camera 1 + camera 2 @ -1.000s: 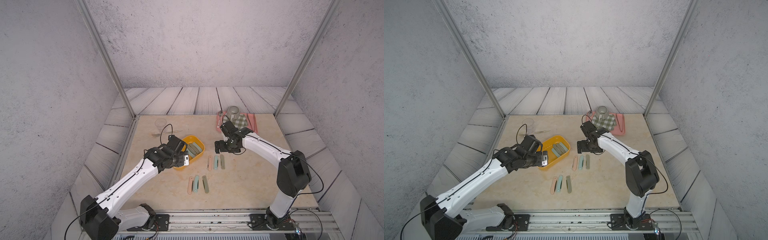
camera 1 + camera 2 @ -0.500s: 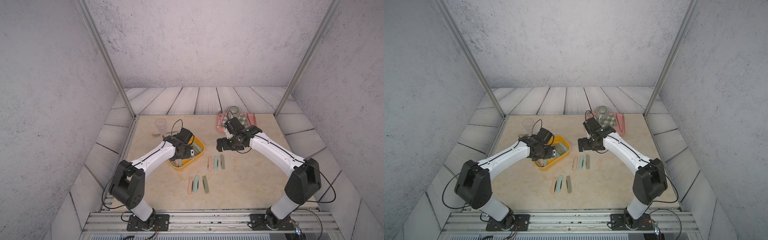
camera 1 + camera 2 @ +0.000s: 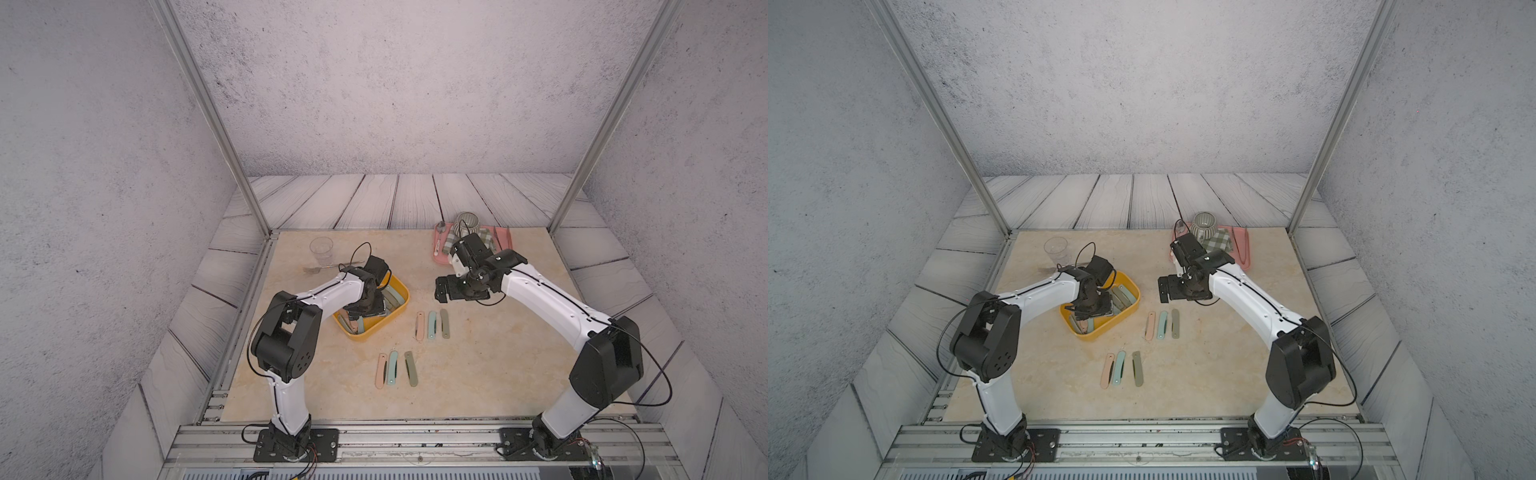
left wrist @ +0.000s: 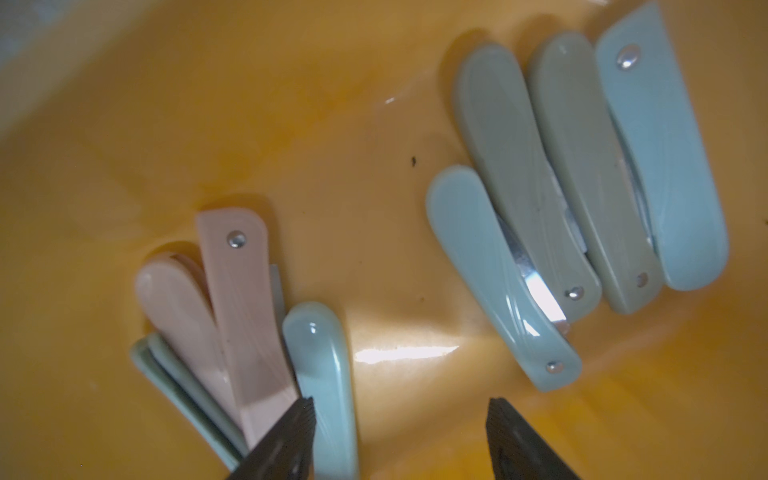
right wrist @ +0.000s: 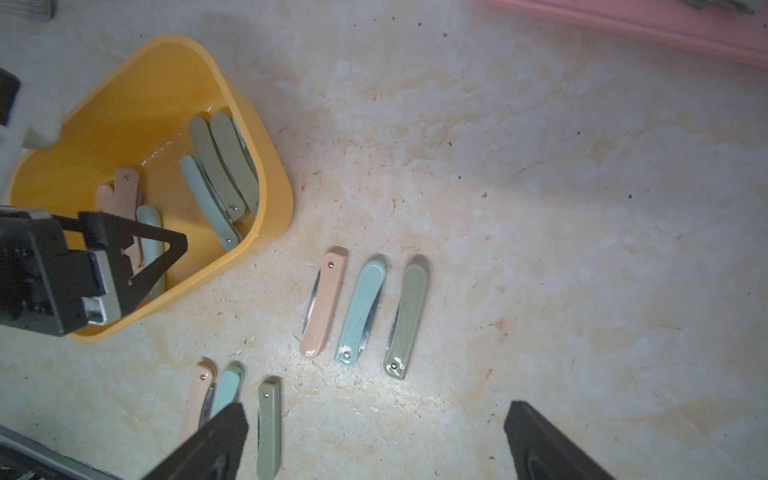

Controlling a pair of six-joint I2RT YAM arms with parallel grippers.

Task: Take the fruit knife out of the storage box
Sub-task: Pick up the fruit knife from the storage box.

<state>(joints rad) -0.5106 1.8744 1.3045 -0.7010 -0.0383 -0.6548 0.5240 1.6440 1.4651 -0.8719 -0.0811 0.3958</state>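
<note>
The yellow storage box (image 3: 376, 332) (image 3: 1100, 332) sits left of the table's middle. Inside it lie several folded fruit knives: two pink ones (image 4: 245, 316), a light blue one (image 4: 324, 374), and a green and blue group (image 4: 515, 166) by the far wall. My left gripper (image 4: 401, 419) (image 3: 365, 309) reaches down into the box, jaws apart. The light blue knife lies between them, right beside one fingertip (image 4: 301, 415), with bare box floor up to the other. My right gripper (image 5: 374, 436) (image 3: 451, 291) hangs open over the bare table, right of the box, holding nothing.
Two rows of three folded knives lie on the table (image 3: 432, 326) (image 3: 392, 368) (image 5: 359, 309). A pink tray (image 3: 438, 253) with a ribbed cup (image 3: 466, 222) and a cloth stands at the back right. A clear glass (image 3: 321, 249) and a fork (image 3: 316, 269) are at the back left.
My left arm has lowered the gripper into the box, its jaws narrowing. The right gripper has risen slightly, still open.
</note>
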